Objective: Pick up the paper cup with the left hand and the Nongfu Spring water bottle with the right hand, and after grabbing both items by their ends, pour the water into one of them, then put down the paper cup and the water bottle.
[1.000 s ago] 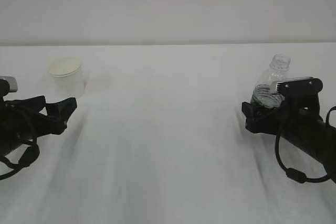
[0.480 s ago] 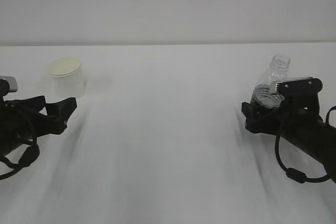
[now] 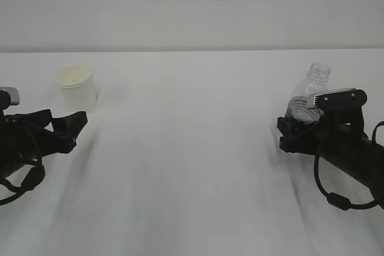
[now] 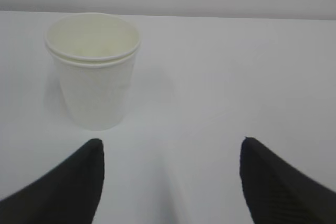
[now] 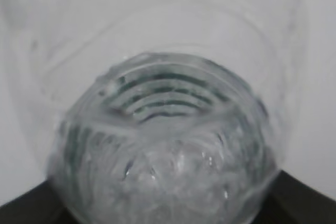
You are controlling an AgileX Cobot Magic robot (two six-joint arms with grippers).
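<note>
The white paper cup [image 3: 76, 85] stands upright at the far left of the table. In the left wrist view the paper cup [image 4: 94, 72] sits ahead and left of centre, a little beyond my left gripper [image 4: 170, 150], whose jaws are open with only table between them. In the exterior view the left gripper [image 3: 75, 129] lies low, just in front of the cup. The clear Nongfu Spring water bottle [image 3: 312, 88], uncapped and leaning a little, stands between the jaws of my right gripper [image 3: 300, 118]. Up close the ribbed bottle [image 5: 163, 129] fills the right wrist view, and the right gripper [image 5: 168, 192] presses on both its sides. Water glints in its base.
The white table [image 3: 192, 148] stretches bare between the two arms, ending at a pale wall behind. Black cables [image 3: 330, 196] loop under the right arm.
The right jaws have drawn in against the bottle, which has shifted and tipped slightly. The left arm and the cup have not moved.
</note>
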